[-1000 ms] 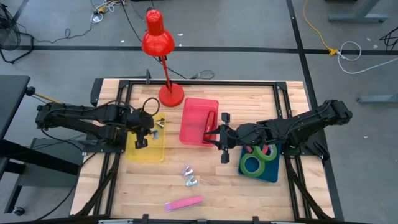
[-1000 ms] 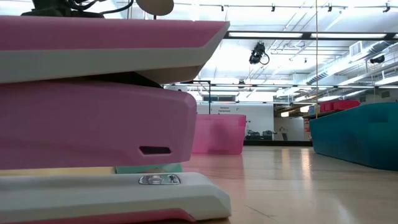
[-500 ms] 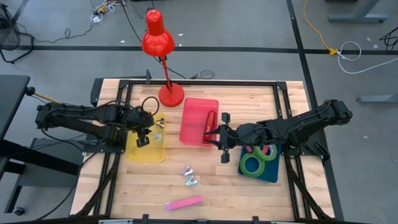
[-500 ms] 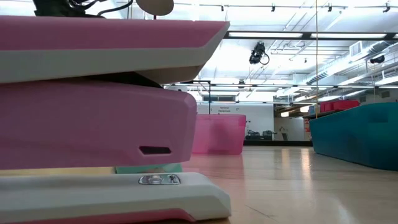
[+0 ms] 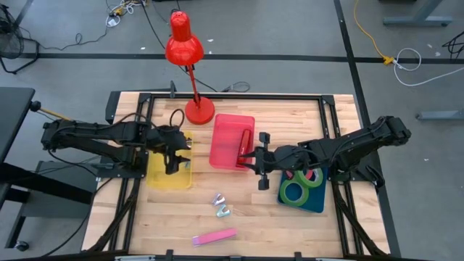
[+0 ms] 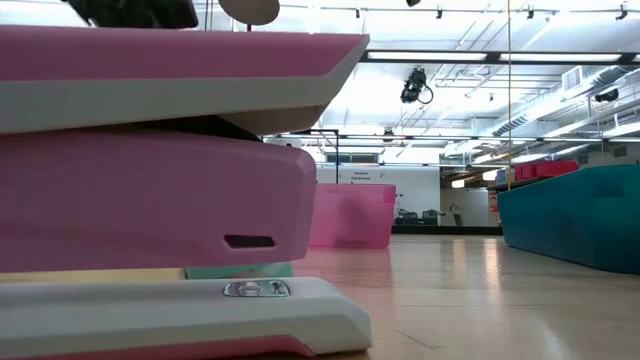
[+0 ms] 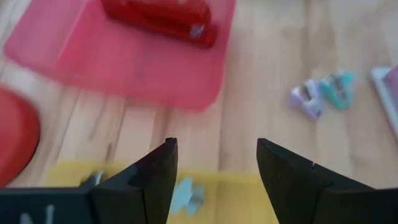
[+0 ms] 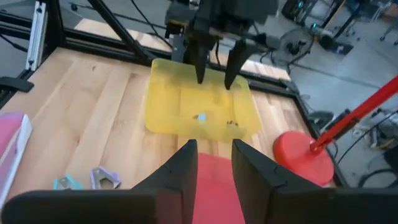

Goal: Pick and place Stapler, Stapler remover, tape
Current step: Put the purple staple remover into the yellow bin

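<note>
My left gripper (image 5: pixel 174 161) (image 7: pixel 217 146) (image 8: pixel 213 78) hangs open over the yellow tray (image 5: pixel 161 177), touching nothing. A pale blue staple remover (image 7: pixel 186 196) (image 8: pixel 200 117) lies on the tray floor below it, and another (image 8: pixel 231 123) lies near the tray's far edge. A red stapler (image 7: pixel 158 18) (image 5: pixel 246 143) lies along the right side of the pink bin (image 5: pixel 226 141). My right gripper (image 5: pixel 246 158) (image 8: pixel 214 149) stands over that side, fingers a little apart. Green tape rolls (image 5: pixel 293 192) and a pinkish one (image 5: pixel 313 176) lie in the teal tray (image 5: pixel 319 201). My right gripper reaches level from the table's right over the red stapler in the pink bin. Its fingers are well above the stapler, not touching it.
Two staple removers (image 5: pixel 216 198) (image 5: pixel 223 212) lie on the bare wood in front of the bin. A pink stapler (image 5: pixel 214 236) (image 6: pixel 160 200) lies near the front edge and fills the low view. The red lamp's base (image 5: pixel 199 111) stands behind the trays.
My left gripper has opened over the yellow tray and shifted a little toward the table's right. My right gripper has kept still.
</note>
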